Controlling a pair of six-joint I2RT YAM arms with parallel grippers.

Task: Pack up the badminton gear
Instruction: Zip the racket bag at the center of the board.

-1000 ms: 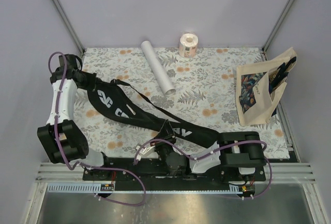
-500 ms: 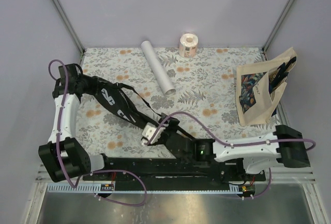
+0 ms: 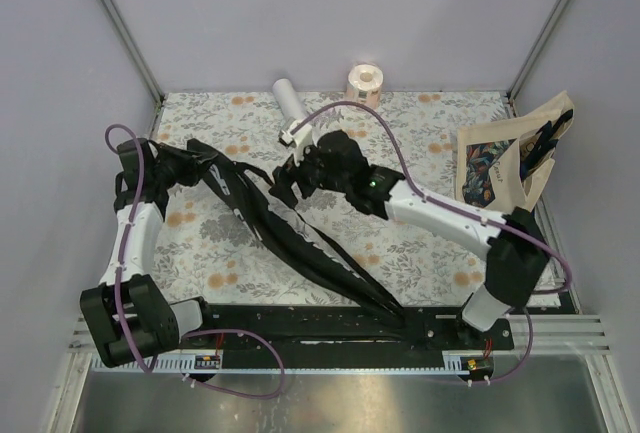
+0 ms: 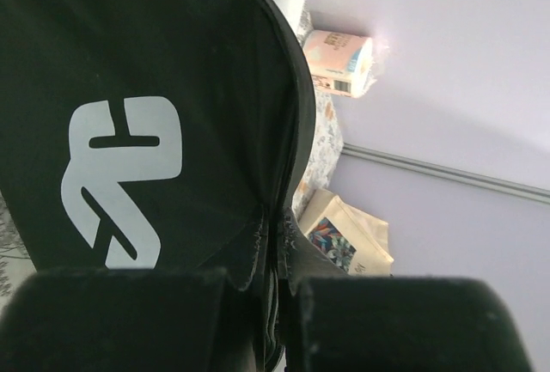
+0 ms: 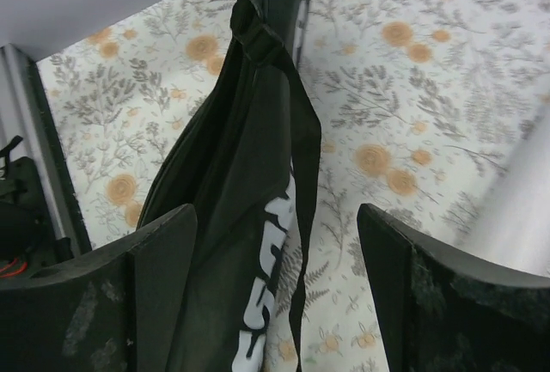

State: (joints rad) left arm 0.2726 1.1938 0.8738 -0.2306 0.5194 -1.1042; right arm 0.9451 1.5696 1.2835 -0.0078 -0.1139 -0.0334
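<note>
Release: right tool (image 3: 288, 181), now apart, swung far toward the bag's upper part, probably next; left tool (image 3: 165, 163) clamps racket bag (image 3: 300, 248).

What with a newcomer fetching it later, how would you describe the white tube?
On the floral table, look along the far edge, left of centre. The white tube lies flat there, partly hidden by the right arm. Unlike the squat pinkish paper roll beside it, it is long, slim and plain white.
</note>
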